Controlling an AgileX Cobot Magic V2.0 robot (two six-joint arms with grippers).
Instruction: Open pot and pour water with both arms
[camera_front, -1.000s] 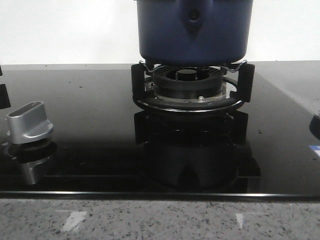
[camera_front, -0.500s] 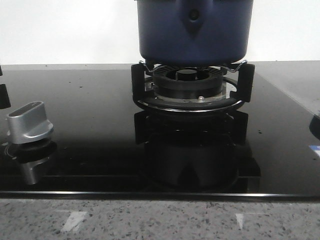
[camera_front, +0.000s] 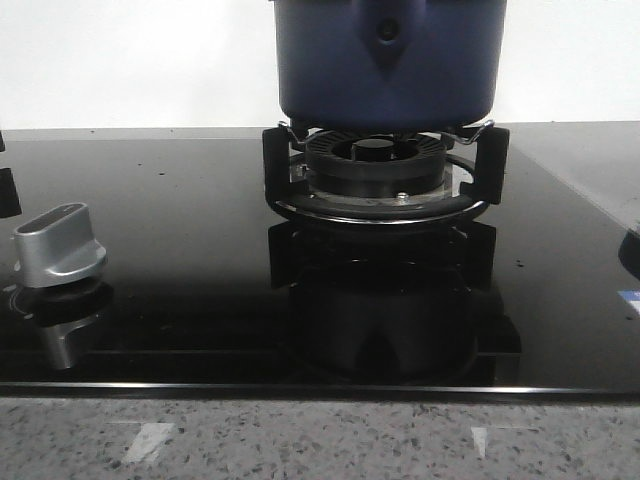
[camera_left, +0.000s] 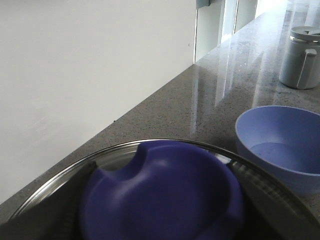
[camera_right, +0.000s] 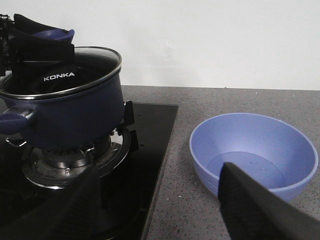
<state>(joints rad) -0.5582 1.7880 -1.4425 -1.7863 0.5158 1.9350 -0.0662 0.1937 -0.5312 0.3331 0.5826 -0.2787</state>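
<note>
A: Front view first. Any end effector there?

B: None. Only the pot (camera_front: 388, 60), sitting on the burner (camera_front: 378, 165).

A: So where to find the left end effector (camera_right: 45, 37)?

B: Right wrist view. Sits directly over the pot, black fingers (camera_right: 31, 24) pressed to both sides of the blue knob (camera_right: 56, 34). Looks clamped on it.

A: And the lid (camera_right: 100, 82)?

B: Appears seated on the rim, not yet raised. In the left wrist view, glass and knob fill the space right beneath the end effector.

A: Step in hand, then?

B: Probably opening: grip made, lift to come. Calls for a straight pull up, then carrying the lid off to a clear spot on the bench (camera_right: 225, 100).

A: Right end effector (camera_right: 160, 205)?

B: Fingers apart, nothing between them. Held low and roughly level, facing across the bench. Bowl (camera_right: 205, 170) just ahead of it, pot ahead and toward the left arm's side.

A: Its job next?

B: Likely reaching for the bowl, then tipping its water into the pot. Needs a firm closure; a loaded bowl could twist in the grip.
</note>
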